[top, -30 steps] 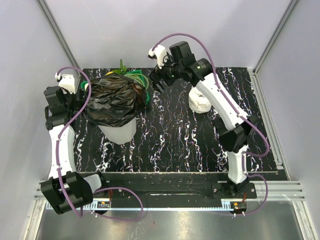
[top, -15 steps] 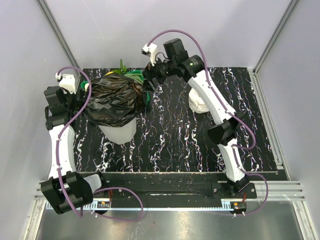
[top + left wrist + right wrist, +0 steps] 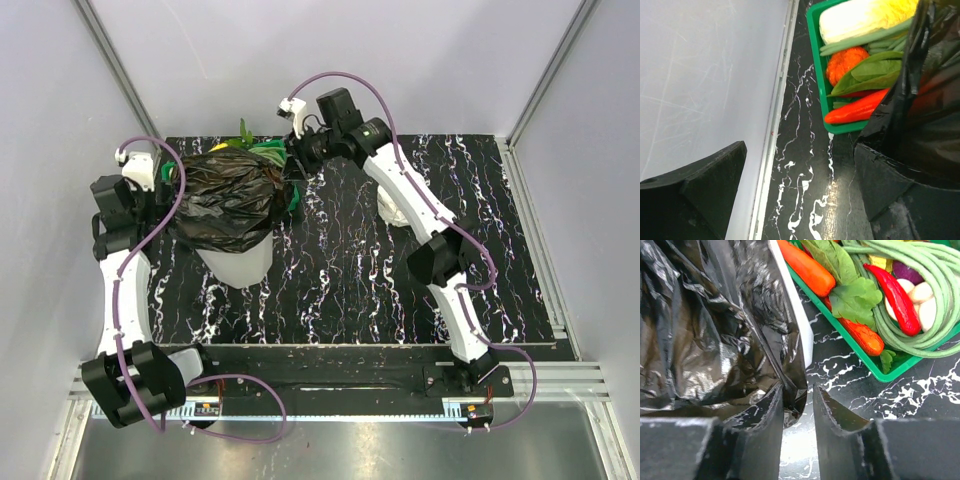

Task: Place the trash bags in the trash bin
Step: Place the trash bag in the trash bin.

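Where the trash bag [image 3: 228, 200] is lying: draping over the trash bin [image 3: 240, 265], near the surface's [image 3: 340, 280] far left corner.
Left gripper [image 3: 800, 147]: standing wide apart beside the bag, holding nothing.
Right gripper [image 3: 799, 390]: fingers sitting narrowly apart astride the bag's hanging hem; cannot tell whether clamping.
Green basket [image 3: 880, 371]: sitting just beside the bin.

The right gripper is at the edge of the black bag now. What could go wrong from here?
The right gripper has only a thin fold of the trash bag between its jaws, so the film may slip out. The bag drapes over the trash bin, so a hard pull might tip it. The green basket stands close by and could be bumped.
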